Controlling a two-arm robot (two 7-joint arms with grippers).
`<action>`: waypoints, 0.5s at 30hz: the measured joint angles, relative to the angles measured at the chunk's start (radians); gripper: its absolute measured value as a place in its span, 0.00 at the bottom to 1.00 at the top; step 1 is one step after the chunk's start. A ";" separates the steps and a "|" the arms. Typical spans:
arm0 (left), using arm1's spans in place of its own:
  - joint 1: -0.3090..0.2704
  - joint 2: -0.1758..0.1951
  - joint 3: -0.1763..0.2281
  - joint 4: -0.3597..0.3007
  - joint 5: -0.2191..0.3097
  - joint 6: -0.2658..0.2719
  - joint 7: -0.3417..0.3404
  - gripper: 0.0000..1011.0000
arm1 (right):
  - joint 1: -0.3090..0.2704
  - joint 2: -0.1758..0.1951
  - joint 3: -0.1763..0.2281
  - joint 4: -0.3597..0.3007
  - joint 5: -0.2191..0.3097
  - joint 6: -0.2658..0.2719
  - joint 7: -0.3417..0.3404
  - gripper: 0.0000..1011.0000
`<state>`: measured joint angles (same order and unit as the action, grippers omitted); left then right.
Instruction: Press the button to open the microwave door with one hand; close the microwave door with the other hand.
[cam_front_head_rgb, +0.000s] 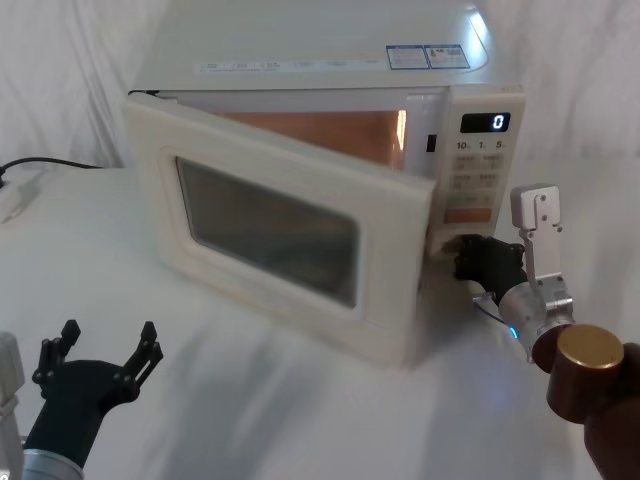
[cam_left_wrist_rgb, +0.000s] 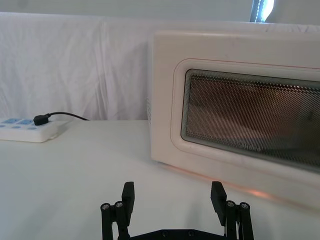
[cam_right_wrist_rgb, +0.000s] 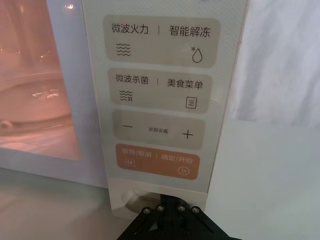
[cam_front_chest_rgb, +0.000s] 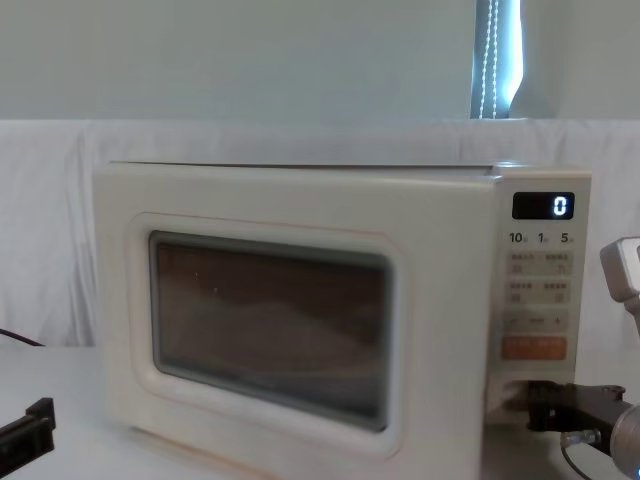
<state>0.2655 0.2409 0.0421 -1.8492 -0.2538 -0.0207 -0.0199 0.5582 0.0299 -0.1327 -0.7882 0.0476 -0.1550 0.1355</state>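
From the head camera, the microwave (cam_front_head_rgb: 330, 70) sits at the back of the white worktop (cam_front_head_rgb: 260, 400) and the microwave door (cam_front_head_rgb: 270, 230) is swung partway out, hinged on the left, so you can see the orange-lit inside behind its top edge. The right claw (cam_front_head_rgb: 462, 258) is pushed up against the bottom of the control panel (cam_front_head_rgb: 478, 170), right under the orange button (cam_front_head_rgb: 470, 213), on its silver wrist with the maroon arm segment behind it; can't tell if its fingers are apart or together from here. The left claw (cam_front_head_rgb: 105, 350) hangs low over the worktop near the front left, well apart from the door, with its fingers spread wide. On the left wrist camera that claw (cam_left_wrist_rgb: 172, 197) has its two fingers clearly apart with nothing between them, and the door (cam_left_wrist_rgb: 235, 110) is ahead of it with its mesh window; a power strip (cam_left_wrist_rgb: 25, 130) with a black plug lies off on the worktop by the white cloth backdrop. On the right wrist camera you get the panel (cam_right_wrist_rgb: 160, 100) up close, orange button (cam_right_wrist_rgb: 155, 162) included, and the claw is jammed into the button (cam_right_wrist_rgb: 134, 197) at the very bottom of the panel, most of which it hides; the lit cavity shows beside the panel. On the chest camera the door (cam_front_chest_rgb: 270, 330) stands forward of the microwave (cam_front_chest_rgb: 300, 175) body, the display reads 0, and the right claw (cam_front_chest_rgb: 535, 405) is touching the panel's bottom edge.
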 joint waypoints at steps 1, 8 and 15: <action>0.000 0.000 0.000 0.000 0.000 0.000 0.000 0.99 | 0.000 0.000 0.001 -0.001 0.000 0.000 0.000 0.00; 0.000 0.000 0.000 0.000 0.000 0.000 0.000 0.99 | -0.035 0.002 0.006 -0.054 0.002 0.017 0.001 0.00; 0.000 0.000 0.000 0.000 0.000 0.000 0.000 0.99 | -0.091 0.008 0.009 -0.145 0.005 0.045 0.002 0.00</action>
<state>0.2655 0.2410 0.0421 -1.8492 -0.2538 -0.0207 -0.0199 0.4676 0.0374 -0.1239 -0.9329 0.0529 -0.1101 0.1371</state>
